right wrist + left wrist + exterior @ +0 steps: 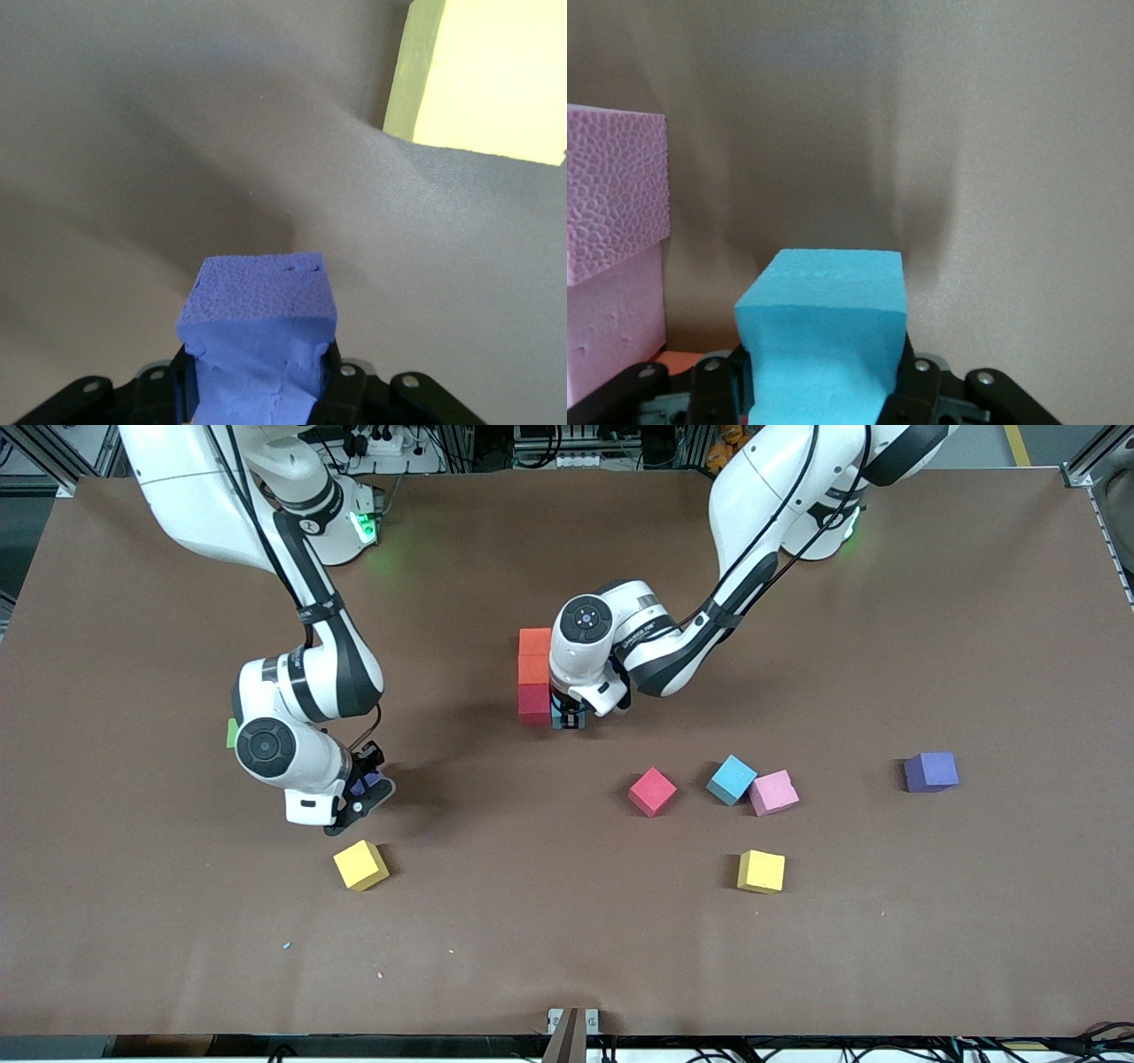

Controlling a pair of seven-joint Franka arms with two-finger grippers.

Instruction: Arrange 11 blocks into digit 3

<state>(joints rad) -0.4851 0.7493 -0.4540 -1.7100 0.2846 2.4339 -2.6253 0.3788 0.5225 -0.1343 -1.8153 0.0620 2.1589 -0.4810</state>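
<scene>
Nearest the front camera lie two yellow cubes: one (361, 864) toward the right arm's end of the table, the other (762, 871) toward the left arm's end, well apart from each other.

Just above the first yellow cube in the front view hangs the right gripper (365, 788), its fingers pinching a purple-blue cube (260, 335). The right wrist view shows that cube clamped between the black fingers, with a yellow cube's corner (483, 75) on the brown table (567, 957) nearby.

Farther from the camera sits a loose row: a red cube (652, 791), then a light blue cube (732, 779) touching a pink cube (773, 792), and a purple cube (931, 771) alone, well apart toward the left arm's end.

Farther still, near the table's middle, stands the started figure: two orange cubes (534, 655) and a dark red cube (534, 703) in a touching line. The left gripper (568, 717) is low beside the dark red cube, pressed onto a light blue cube (824, 341). The left wrist view also shows a pink cube (613, 257) just beside it (hidden under the arm in the front view).

A green sliver (231, 732) peeks out by the right arm's wrist.
</scene>
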